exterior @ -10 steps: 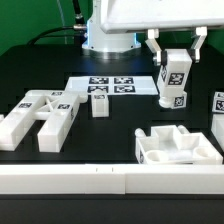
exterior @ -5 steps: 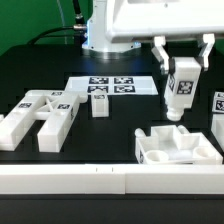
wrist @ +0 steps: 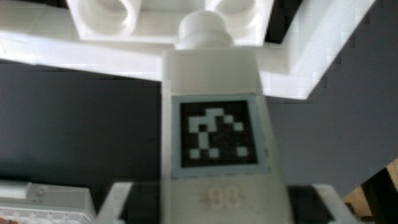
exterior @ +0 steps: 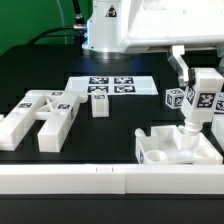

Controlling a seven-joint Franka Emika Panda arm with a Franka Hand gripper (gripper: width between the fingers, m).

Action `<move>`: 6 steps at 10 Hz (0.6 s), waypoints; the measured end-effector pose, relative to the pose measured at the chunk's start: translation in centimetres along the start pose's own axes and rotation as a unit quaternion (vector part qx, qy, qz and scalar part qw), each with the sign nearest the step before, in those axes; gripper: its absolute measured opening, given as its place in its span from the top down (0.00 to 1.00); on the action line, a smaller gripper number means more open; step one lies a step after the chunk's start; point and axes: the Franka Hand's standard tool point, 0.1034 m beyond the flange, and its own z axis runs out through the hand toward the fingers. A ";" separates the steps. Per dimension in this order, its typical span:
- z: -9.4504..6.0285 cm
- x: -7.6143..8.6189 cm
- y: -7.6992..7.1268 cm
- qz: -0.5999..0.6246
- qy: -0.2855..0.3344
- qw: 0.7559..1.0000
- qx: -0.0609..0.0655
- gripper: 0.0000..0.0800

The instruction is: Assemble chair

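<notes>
The tool [exterior: 203, 80] is seen at the exterior view's right, clamped on a white bar [exterior: 198, 108]. The bar is held nearly upright, with a slight tilt, and a black-and-white tag is shown on its face. Its lower end is placed over the rear part of the notched block [exterior: 170, 150], which rests on the black surface [exterior: 120, 128] near the front. Whether the bar's end touches the block or only hangs just above it cannot be told.

In the wrist view, the bar [wrist: 217, 120] is seen lengthwise with its tag facing the camera. A dark finger [wrist: 128, 203] is pressed against one side of it and the other against the opposite side, so the tool [wrist: 217, 198] is closed on the bar. The bar's rounded far end is shown over a recess of the notched block [wrist: 125, 45].

Just beside the held bar, at the exterior view's left of it, a small tagged piece [exterior: 174, 98] is seen; what it rests on cannot be made out. The H-frame [exterior: 40, 118] lies flat at the exterior view's left, well apart from the notched block. A small block [exterior: 99, 105] stands between the two, just in front of the marker board [exterior: 80, 84], which lies flat farther back. A long white rail [exterior: 100, 181] is laid across the front edge.
</notes>
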 end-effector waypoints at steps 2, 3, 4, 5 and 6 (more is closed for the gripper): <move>0.1 -0.1 0.0 -0.001 -0.001 1.000 0.000 0.63; 0.3 -0.2 0.1 -0.005 -0.002 1.000 0.000 0.63; 0.6 0.0 -0.3 -0.006 0.002 1.000 0.002 0.63; 0.9 0.3 -0.8 -0.006 0.025 1.000 0.002 0.63; 1.1 0.3 -1.2 -0.004 0.017 1.000 0.004 0.63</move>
